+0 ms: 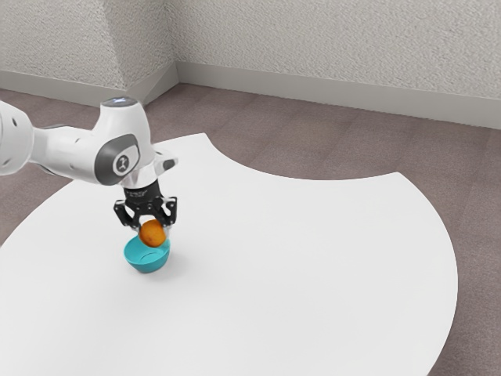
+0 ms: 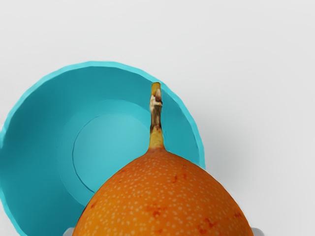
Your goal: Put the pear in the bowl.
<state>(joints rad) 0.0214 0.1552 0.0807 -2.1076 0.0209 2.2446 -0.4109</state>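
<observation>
The speckled orange, rounded pear [image 1: 153, 233] is clasped from both sides by the black two-finger gripper [image 1: 153, 230], above the round, plastic-looking turquoise bowl [image 1: 147, 262]. It is held aloft, presumably so that the bowl's rim [image 2: 106, 64] is cleared; slight centring may be needed before lowering.

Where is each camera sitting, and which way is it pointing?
Exterior view: at the arm's side, above table height, looking down across the white table toward the wall; it shows the arm and the gripper.
Wrist view: on the arm's hand, looking down past the pear to the bowl; bits of the pale fingertips show beside the pear.
Both share the pear, bowl and tabletop.
</observation>
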